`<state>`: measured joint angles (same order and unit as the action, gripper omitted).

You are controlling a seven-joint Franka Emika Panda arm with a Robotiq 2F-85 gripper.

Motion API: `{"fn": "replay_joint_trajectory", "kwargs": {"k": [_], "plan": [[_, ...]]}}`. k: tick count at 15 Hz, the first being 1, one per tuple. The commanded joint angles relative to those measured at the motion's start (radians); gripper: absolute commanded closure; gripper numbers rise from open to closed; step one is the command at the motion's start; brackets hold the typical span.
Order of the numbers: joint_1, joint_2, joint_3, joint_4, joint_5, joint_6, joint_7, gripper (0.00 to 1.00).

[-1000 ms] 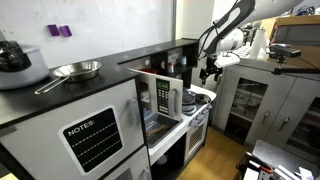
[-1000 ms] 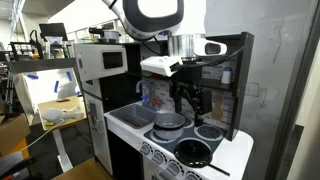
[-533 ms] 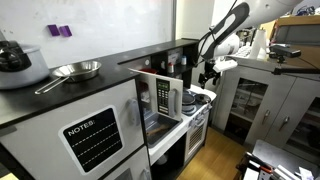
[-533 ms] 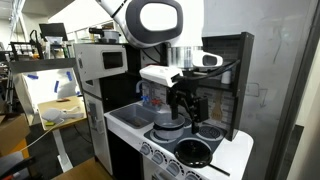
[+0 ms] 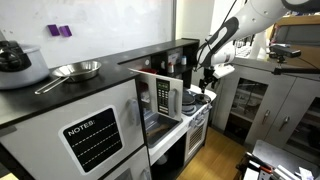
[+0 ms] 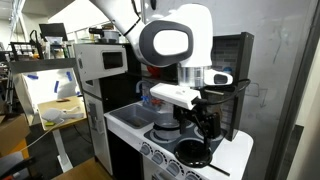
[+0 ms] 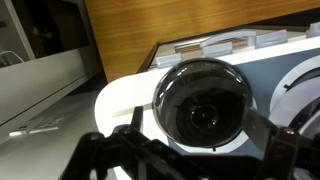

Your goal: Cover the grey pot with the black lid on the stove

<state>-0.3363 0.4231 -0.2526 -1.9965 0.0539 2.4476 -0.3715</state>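
**Arm and gripper.** The white robot arm (image 5: 226, 34) reaches down from above onto the white toy-kitchen stove with the grey flat cooktop (image 6: 133, 121). In both exterior views the black gripper (image 6: 206, 127) points downward, low over the far side of the cooktop. In the wrist view its dark fingers (image 7: 108, 150) stand wide apart at the lower corners of the picture. Nothing is pinched between them.

**Task items.** In an exterior view the small light-grey metal pot (image 6: 167, 126) stands upright on the cooktop, just beside the gripper and on the side nearer the microwave. It is uncovered. A round black lid-like item (image 6: 192, 153) lies flat on the burner at the front edge of the stove. It is apart from the pot and below the gripper in the picture. The view is too coarse to say whether the fingertips touch anything.

**Wrist view.** A round item with a grey rim and a dark glossy middle (image 7: 200, 105) sits on the white surface, centred ahead of the spread fingers. It has a small dark spot at its centre. Whether this is the lid or the mouth of the pot cannot be told. A brown wooden floor shows behind it.

**Surroundings.** In an exterior view the light-grey microwave (image 5: 160, 98) stands next to the stove. On the dark counter above it lie a shiny steel frying pan (image 5: 77, 70) and a big pale cooker with a black domed lid (image 5: 18, 66), both well apart from the gripper.
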Motion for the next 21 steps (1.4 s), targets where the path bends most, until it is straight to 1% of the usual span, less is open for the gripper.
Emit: {"fn": "replay_joint_trajectory", "kwargs": {"k": [1,5,10,19,20,21], "plan": [[-0.057,0.048,0.046,0.057,0.008,0.006,-0.052,0.00],[-0.076,0.086,0.076,0.096,0.005,0.002,-0.071,0.00],[-0.079,0.117,0.103,0.126,0.002,-0.006,-0.077,0.00],[-0.093,0.160,0.115,0.146,0.001,-0.012,-0.082,0.00],[-0.091,0.161,0.113,0.145,0.000,-0.011,-0.075,0.25],[-0.090,0.162,0.113,0.145,-0.002,-0.010,-0.074,0.27]]}}
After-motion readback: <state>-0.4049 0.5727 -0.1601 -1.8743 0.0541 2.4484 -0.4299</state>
